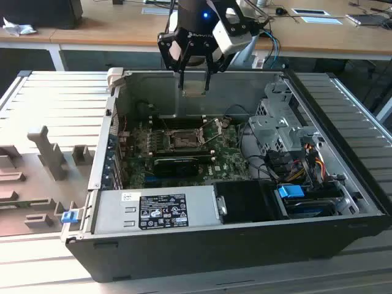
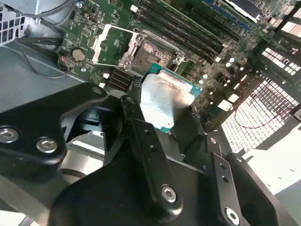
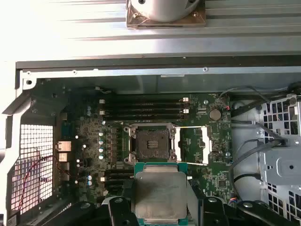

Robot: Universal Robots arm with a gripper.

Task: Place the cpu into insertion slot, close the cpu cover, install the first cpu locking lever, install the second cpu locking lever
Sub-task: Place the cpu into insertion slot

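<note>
Item: cpu (image 3: 159, 195), a thin, stiff, light chip.
Handling: judged fragile underneath and slick on its metal top, so best held by opposite edges.
Position: in the exterior view, at twelve o'clock of the insertion slot (image 1: 182, 139), well apart, raised over the case (image 1: 245, 245).
Tool: gripper (image 1: 193, 79) clamped on the cpu's edges.
Surroundings: cpu cover (image 3: 194, 145) swung open, socket bare.

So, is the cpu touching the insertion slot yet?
Apart. In the exterior view the gripper holds the cpu high above the insertion slot, with a clear gap between them.
</note>
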